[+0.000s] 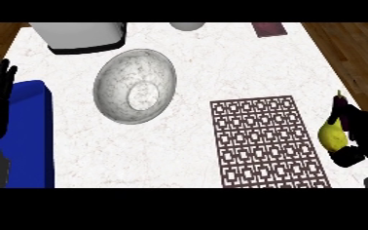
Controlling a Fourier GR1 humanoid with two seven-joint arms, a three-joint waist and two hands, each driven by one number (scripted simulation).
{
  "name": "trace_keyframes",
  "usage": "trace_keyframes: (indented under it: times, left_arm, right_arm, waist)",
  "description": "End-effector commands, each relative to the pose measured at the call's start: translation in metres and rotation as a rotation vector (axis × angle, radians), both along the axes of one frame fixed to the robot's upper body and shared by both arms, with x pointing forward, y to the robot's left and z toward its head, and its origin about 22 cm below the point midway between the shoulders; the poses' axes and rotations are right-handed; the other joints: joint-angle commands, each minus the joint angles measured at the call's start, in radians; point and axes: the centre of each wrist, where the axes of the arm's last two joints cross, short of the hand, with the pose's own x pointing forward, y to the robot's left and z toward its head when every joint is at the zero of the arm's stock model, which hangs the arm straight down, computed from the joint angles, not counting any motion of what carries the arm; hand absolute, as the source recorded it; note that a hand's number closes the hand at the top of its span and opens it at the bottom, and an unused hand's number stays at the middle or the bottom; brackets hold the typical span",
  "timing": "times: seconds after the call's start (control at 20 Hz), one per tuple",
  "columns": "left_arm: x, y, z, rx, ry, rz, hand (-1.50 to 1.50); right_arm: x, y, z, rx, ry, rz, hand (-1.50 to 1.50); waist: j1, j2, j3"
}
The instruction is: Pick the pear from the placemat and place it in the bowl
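Head view, steeply down onto the white marbled counter [187, 48]. Right hand [349, 126] at the far right edge, black fingers curled round the yellow pear [331, 135], pinching it from above and below. Pear held just off the right border of the patterned placemat [267, 141], beyond the mat's edge rather than over it; whether touching the counter or lifted, cannot tell. Placemat immediately left of that hand, dark brown lattice, long side running away from the lower edge, nothing lying on it.

Well to the left of the right hand and further up the view, the marbled grey bowl [135, 86], nothing inside but its pale round base. Bowl well apart from the pear, with the whole width of the placemat and a strip of bare counter between.

Left hand [7, 85] at the far left edge, fingers straight and pointing up, spread slightly, holding nothing. Just right of and below that hand, a blue box [32, 131] running down to the lower edge. Above and to the right of the left hand, a white container on a dark base [82, 38] at the counter's far side. Further along the far side, a grey rounded object [188, 26], only partly in view, and a dark reddish card [269, 29]. Wooden floor [341, 53] beyond the counter's right side.
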Motion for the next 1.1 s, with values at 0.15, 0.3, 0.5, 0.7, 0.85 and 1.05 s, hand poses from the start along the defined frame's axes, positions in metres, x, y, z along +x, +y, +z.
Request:
trace_keyframes:
  times: [0.15,0.3,0.5,0.7,0.85,1.05]
  left_arm:
    - [-0.003,-0.004,-0.006,-0.004,0.000,-0.018,0.00]
    - [0.003,-0.011,0.004,-0.006,0.004,-0.060,0.00]
    - [0.004,-0.017,0.009,-0.005,-0.024,-0.106,0.00]
    - [0.014,-0.018,0.011,-0.002,-0.030,-0.137,0.00]
    - [0.026,-0.038,0.022,0.006,-0.046,-0.156,0.00]
    - [0.012,-0.030,0.006,-0.011,-0.030,-0.152,0.00]
  right_arm:
    - [-0.036,0.066,0.083,0.076,-0.300,0.048,1.50]
    - [-0.063,0.096,0.120,0.122,-0.388,0.092,1.50]
    - [-0.100,0.127,0.159,0.256,-0.475,0.084,1.50]
    - [-0.108,0.159,0.182,0.364,-0.495,0.126,1.50]
    - [-0.089,0.195,0.193,0.390,-0.469,0.125,1.50]
    - [-0.062,0.241,0.215,0.388,-0.428,0.102,1.50]
  waist:
    - [0.026,0.003,-0.001]
    - [0.052,0.011,0.002]
    - [0.103,0.025,0.004]
    - [0.129,0.033,0.003]
    - [0.143,0.036,0.004]
    - [0.154,0.036,0.005]
